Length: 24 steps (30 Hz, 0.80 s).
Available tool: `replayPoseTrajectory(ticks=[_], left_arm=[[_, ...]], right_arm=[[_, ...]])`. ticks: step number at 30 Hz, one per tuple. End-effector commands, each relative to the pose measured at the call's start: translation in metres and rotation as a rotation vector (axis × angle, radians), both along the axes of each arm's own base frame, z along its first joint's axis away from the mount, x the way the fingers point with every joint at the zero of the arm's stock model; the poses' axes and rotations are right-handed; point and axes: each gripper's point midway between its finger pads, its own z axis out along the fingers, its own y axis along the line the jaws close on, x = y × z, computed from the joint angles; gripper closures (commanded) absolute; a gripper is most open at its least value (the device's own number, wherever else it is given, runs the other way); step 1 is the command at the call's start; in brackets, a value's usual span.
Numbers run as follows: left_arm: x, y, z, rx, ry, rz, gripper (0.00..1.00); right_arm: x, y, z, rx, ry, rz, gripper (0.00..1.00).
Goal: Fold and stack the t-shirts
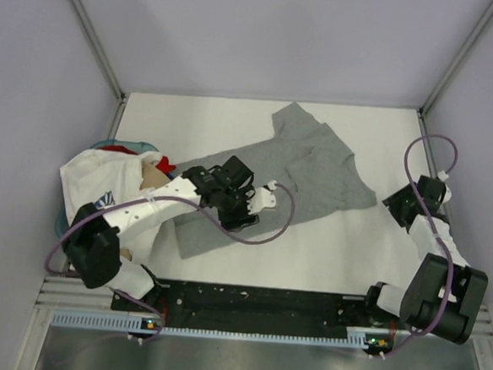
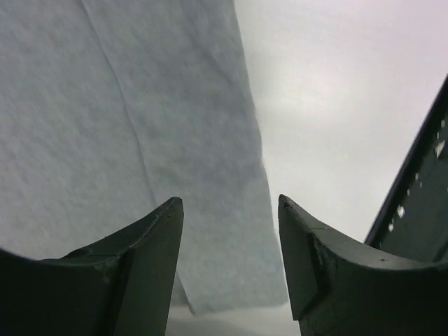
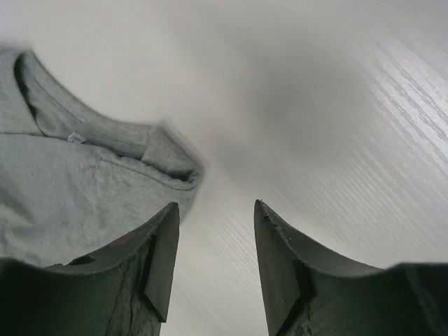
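Lying spread across the table (image 1: 351, 260) is the grey shirt (image 1: 315, 169). The left gripper (image 2: 229, 199), at its edge, and the right gripper (image 3: 216, 203) both have jaws parted, empty.

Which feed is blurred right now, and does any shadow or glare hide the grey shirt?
Right wrist: the collar edge of the grey t-shirt is smeared, and a soft shadow lies on the table beside it. Left wrist: the cloth is slightly soft and the far table is washed out pale. Top external: even light, sharp, no glare.
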Motion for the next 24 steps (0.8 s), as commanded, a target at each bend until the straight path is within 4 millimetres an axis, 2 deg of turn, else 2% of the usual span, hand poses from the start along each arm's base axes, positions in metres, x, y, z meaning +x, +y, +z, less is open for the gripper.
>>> replayPoseTrajectory(ticks=[1, 3, 5, 8, 12, 15, 18, 19, 20, 22, 24], left_arm=[[-0.047, 0.073, -0.029, 0.215, 0.062, -0.024, 0.38], [-0.069, 0.099, -0.044, 0.275, 0.106, -0.018, 0.38], [-0.086, 0.116, -0.053, 0.308, 0.132, -0.006, 0.37], [-0.095, 0.137, -0.061, 0.333, 0.096, 0.016, 0.31], [-0.096, 0.156, -0.075, 0.373, 0.038, 0.058, 0.29], [-0.088, 0.162, -0.082, 0.4, -0.005, 0.101, 0.29], [-0.082, 0.163, -0.087, 0.404, -0.039, 0.117, 0.31], [-0.08, 0.163, -0.09, 0.405, -0.048, 0.115, 0.33], [-0.079, 0.162, -0.091, 0.402, -0.053, 0.117, 0.38], [-0.078, 0.159, -0.093, 0.389, -0.053, 0.117, 0.53], [-0.081, 0.153, -0.092, 0.362, -0.031, 0.103, 0.73]], right_arm=[[0.019, 0.015, 0.015, 0.045, -0.076, 0.064, 0.52], [0.024, 0.023, 0.007, 0.076, -0.064, 0.077, 0.51], [0.029, 0.03, -0.002, 0.11, -0.049, 0.098, 0.5], [0.04, 0.039, -0.016, 0.147, -0.014, 0.132, 0.5], [0.049, 0.045, -0.032, 0.2, 0.006, 0.139, 0.53], [0.052, 0.043, -0.04, 0.205, 0.016, 0.124, 0.74], [0.053, 0.039, -0.038, 0.193, 0.013, 0.11, 0.94], [0.053, 0.037, -0.036, 0.183, 0.01, 0.104, 1.0], [0.051, 0.031, -0.034, 0.172, 0.01, 0.087, 1.0], [0.045, 0.015, -0.03, 0.147, 0.011, 0.032, 1.0], [0.038, -0.004, -0.02, 0.108, -0.012, -0.029, 1.0]])
